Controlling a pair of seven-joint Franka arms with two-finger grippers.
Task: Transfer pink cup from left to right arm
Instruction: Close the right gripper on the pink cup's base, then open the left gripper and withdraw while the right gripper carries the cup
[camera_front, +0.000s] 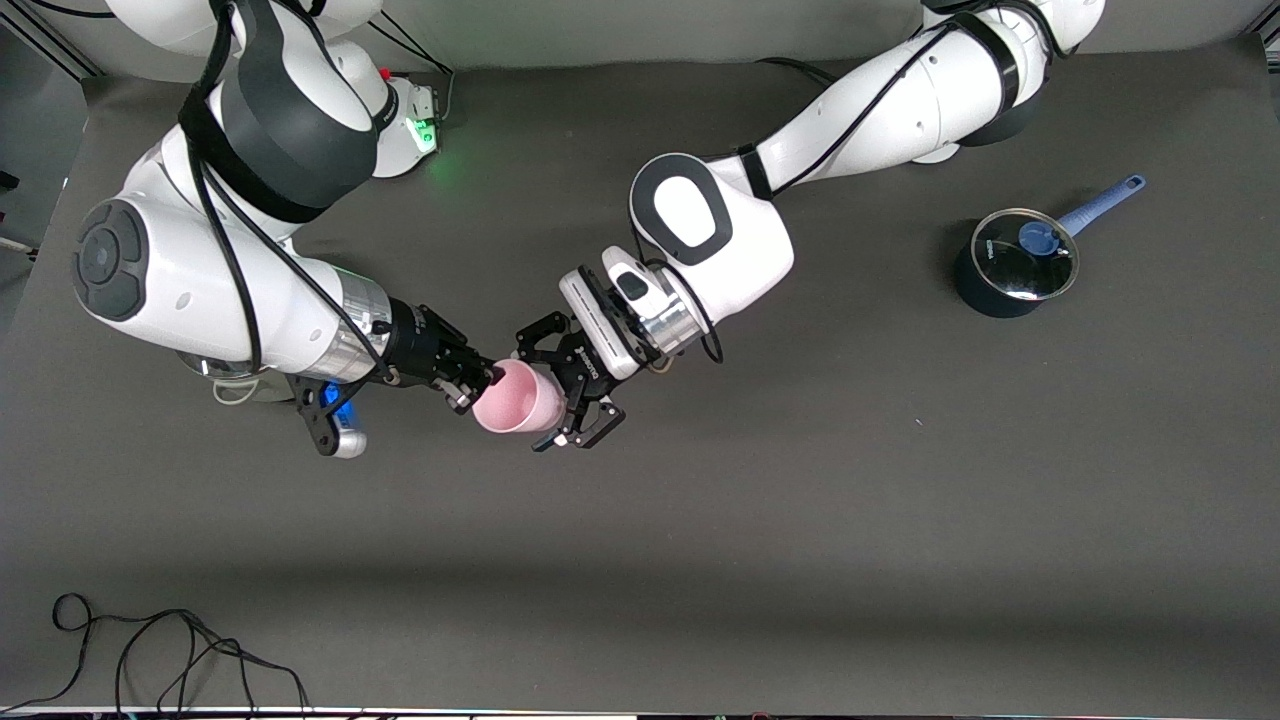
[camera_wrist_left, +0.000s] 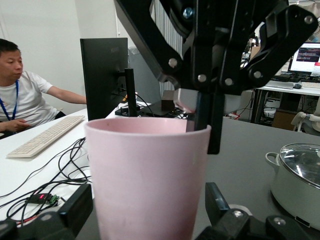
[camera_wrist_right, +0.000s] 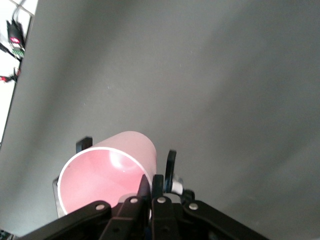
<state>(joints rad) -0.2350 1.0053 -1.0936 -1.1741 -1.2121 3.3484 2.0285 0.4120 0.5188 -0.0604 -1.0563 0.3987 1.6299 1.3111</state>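
The right end effector (camera_front: 478, 385) is clamped on the rim of the cup (camera_front: 515, 400), one finger inside. The left end effector (camera_front: 548, 395) is open round its body. The cup is held upright above the table (camera_front: 800, 500), apparently so both grips fit without clashing.
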